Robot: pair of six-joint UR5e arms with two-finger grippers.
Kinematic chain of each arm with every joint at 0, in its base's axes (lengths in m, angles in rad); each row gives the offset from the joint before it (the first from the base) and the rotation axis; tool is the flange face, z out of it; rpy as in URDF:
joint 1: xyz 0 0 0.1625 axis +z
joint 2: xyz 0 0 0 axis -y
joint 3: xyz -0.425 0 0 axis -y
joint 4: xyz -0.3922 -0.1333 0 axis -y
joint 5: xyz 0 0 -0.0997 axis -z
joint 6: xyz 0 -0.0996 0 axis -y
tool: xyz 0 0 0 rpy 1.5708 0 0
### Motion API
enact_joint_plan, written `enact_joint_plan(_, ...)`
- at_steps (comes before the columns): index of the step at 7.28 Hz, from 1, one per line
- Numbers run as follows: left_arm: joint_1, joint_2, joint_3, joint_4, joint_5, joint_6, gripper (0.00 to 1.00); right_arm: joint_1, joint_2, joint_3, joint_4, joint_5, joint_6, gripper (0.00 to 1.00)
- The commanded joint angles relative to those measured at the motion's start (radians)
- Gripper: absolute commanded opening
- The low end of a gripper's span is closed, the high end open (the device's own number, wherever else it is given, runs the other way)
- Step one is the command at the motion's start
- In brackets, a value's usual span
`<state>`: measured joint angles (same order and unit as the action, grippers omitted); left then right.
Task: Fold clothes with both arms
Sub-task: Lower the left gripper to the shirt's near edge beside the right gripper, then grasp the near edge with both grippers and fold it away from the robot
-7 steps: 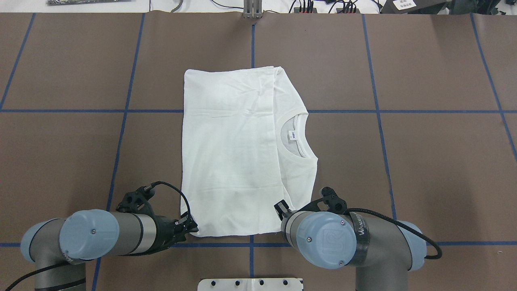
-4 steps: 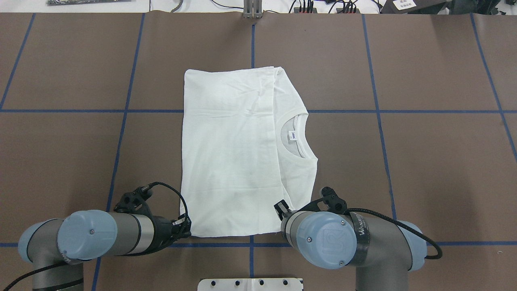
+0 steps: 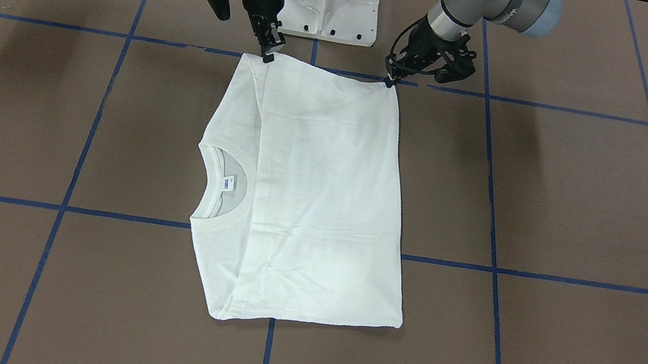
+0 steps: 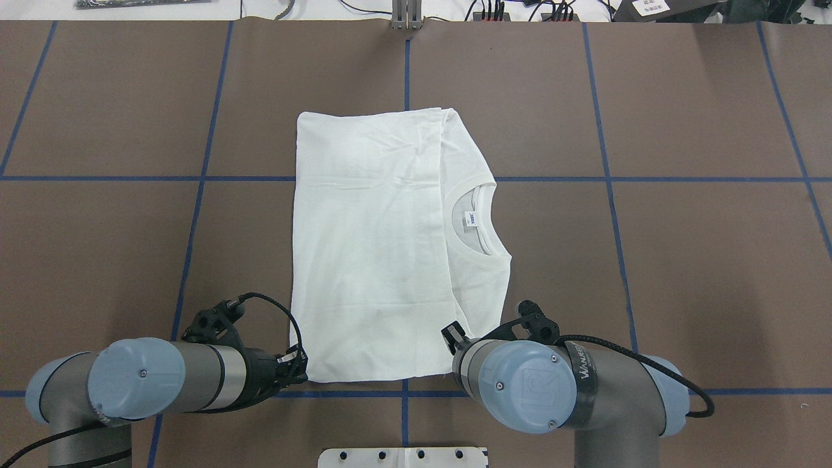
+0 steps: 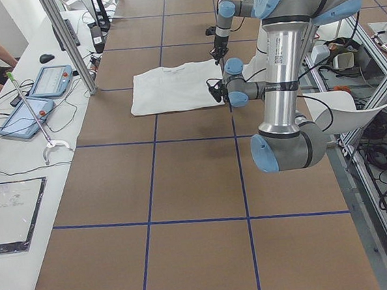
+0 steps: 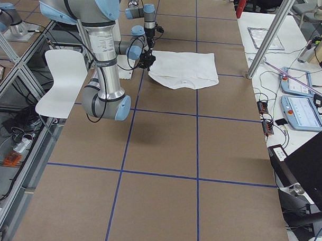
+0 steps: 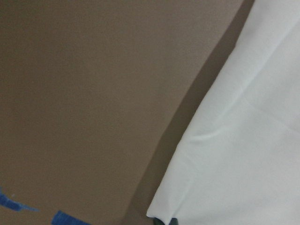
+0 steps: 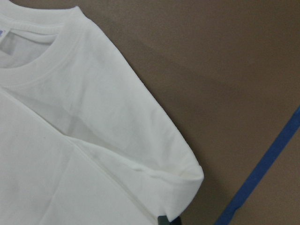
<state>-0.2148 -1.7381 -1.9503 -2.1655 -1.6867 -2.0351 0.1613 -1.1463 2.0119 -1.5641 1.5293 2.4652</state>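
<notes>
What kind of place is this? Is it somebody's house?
Not a house; most likely a robot lab. Two metal robot arms, the left arm and the right arm, reach to a shirt on a table marked with blue tape, and control tablets sit on a side bench.

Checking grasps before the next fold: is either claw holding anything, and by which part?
Both seem to pinch the T-shirt along its robot-side edge: left claw at the corner far from the collar, right claw at the collar-side corner.

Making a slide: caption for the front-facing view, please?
Left tool and right tool pinch robot-side corners of the folded white shirt on the table.
</notes>
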Motion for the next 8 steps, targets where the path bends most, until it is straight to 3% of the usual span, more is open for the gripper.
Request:
enact_joint_plan(1, 0.000, -0.001, -0.085, -0.001, -0.007, -0.016, 0.00, -0.044, -0.068, 0.095, -0.001, -0.005, 0.033, 0.00)
enact_joint_plan(2, 0.002, 0.002, -0.132, 0.001, -0.008, -0.043, 0.00, -0.083, -0.104, 0.146, -0.002, -0.009, 0.067, 0.00)
enact_joint_plan(4, 0.002, 0.017, -0.255, 0.051, -0.031, -0.073, 0.00, -0.106, -0.116, 0.281, -0.127, -0.015, 0.092, 0.00)
enact_joint_plan(6, -0.053, 0.006, -0.285, 0.104, -0.073, -0.048, 0.00, 0.062, -0.072, 0.291, -0.168, 0.056, 0.036, 0.00)
enact_joint_plan(8, -0.196, -0.079, -0.207, 0.110, -0.109, 0.039, 0.00, 0.272, 0.011, 0.179, -0.157, 0.211, -0.176, 0.00)
